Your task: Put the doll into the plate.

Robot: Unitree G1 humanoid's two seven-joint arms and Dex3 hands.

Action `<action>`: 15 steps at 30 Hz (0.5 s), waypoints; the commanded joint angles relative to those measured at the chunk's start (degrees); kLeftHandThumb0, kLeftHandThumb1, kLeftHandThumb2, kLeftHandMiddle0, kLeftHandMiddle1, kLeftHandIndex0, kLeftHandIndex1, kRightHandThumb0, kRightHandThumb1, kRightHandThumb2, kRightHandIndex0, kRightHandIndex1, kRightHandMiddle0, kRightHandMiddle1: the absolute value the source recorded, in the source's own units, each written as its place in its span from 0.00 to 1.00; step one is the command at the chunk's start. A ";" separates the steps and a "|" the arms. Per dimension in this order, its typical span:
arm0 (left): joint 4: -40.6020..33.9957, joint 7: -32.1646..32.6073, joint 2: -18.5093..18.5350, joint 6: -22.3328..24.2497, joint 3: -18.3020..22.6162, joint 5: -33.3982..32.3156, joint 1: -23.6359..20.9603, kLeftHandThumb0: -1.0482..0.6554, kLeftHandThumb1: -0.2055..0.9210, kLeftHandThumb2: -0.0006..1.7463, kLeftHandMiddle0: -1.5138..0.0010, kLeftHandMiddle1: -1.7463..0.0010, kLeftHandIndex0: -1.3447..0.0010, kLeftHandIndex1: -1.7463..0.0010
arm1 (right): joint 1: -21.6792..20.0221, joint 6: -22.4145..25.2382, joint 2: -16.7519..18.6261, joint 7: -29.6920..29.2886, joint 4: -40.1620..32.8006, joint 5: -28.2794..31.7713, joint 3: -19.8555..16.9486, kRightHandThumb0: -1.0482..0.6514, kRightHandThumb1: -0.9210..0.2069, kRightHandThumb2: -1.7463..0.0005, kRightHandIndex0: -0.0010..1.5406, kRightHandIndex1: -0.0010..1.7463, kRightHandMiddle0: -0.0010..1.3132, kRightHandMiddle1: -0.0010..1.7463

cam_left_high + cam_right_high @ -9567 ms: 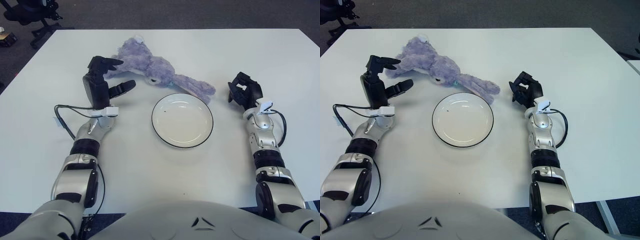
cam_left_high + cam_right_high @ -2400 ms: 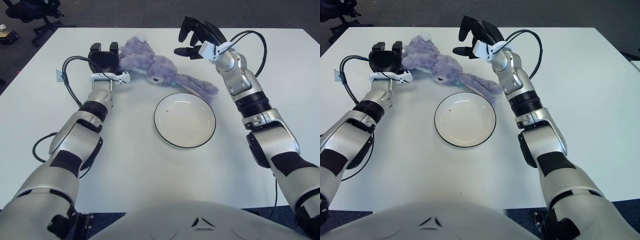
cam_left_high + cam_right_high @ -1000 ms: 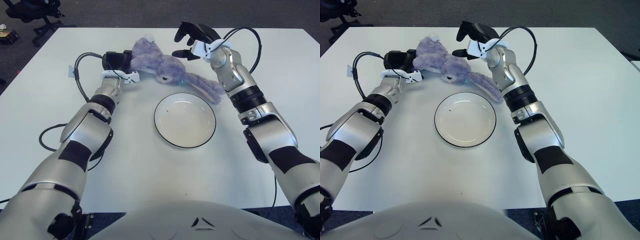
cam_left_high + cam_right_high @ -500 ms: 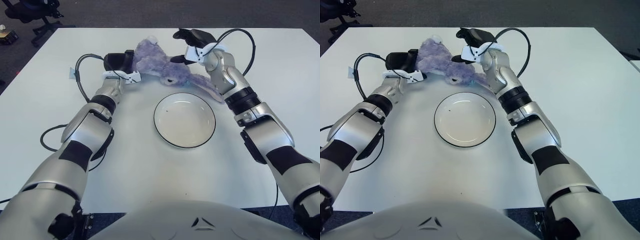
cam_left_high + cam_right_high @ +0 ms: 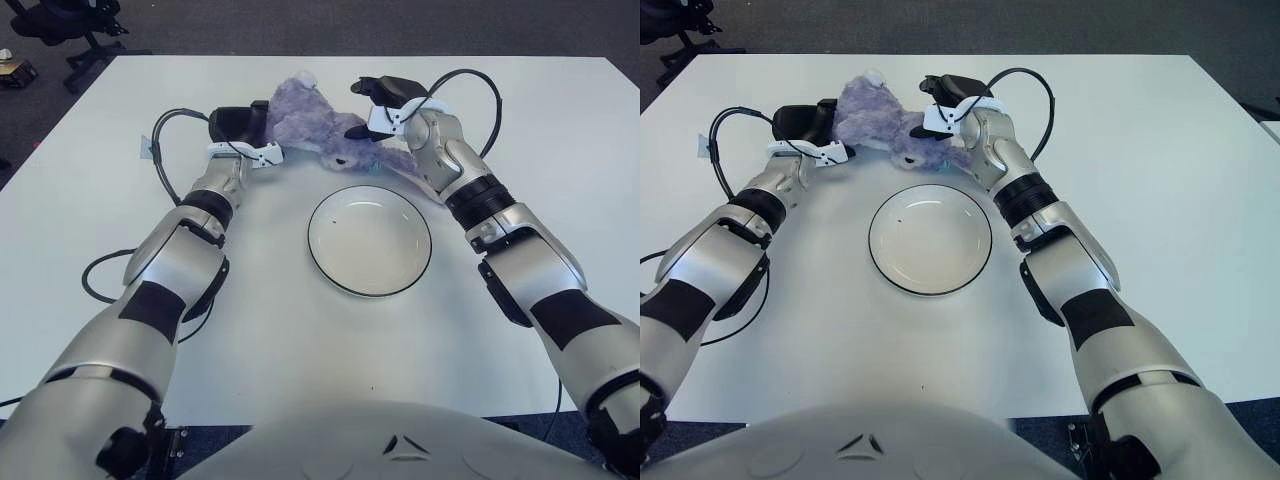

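While the left hand's fingers (image 5: pixel 362 128) press it and the open right hand reaches over it, doll (image 5: pixel 305 115) sits between.

Doll (image 5: pixel 308 125): soft plush of pale lilac-grey fur with a small white tip at its far end and a long floppy limb trailing toward my right; it sits at the far side of the white table, bunched between my left hand (image 5: pixel 238 128) at its left end and my open right hand (image 5: pixel 372 108) reaching over its right side. Plate (image 5: pixel 369 240): round, white, with a thin dark rim, lying flat and holding nothing, just on the near side of the doll and apart from its body, with the doll's trailing limb close to its far-right rim.
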 commanded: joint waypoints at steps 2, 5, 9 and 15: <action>-0.02 -0.18 -0.29 0.30 0.23 -0.42 -0.93 0.66 0.99 0.08 0.46 0.00 0.53 0.00 | -1.04 -0.13 0.47 1.00 1.86 -0.59 1.03 0.12 0.00 0.84 0.29 0.00 0.15 0.01; -0.05 -0.18 -0.33 0.36 0.25 -0.44 -0.95 0.66 0.98 0.09 0.46 0.00 0.53 0.00 | -0.78 -0.75 0.40 1.25 1.95 -0.42 1.27 0.12 0.00 0.83 0.36 0.03 0.14 0.01; -0.05 -0.27 -0.39 0.47 0.27 -0.46 -1.00 0.66 0.98 0.09 0.46 0.00 0.53 0.00 | -0.08 -2.19 0.19 1.49 2.03 -0.17 1.55 0.12 0.00 0.83 0.46 0.07 0.14 0.01; -0.06 -0.62 -0.53 0.91 0.30 -0.50 -1.14 0.67 0.92 0.17 0.46 0.00 0.54 0.00 | 1.54 -4.96 -0.58 2.33 1.22 -0.61 2.65 0.11 0.00 0.83 0.54 0.12 0.16 0.01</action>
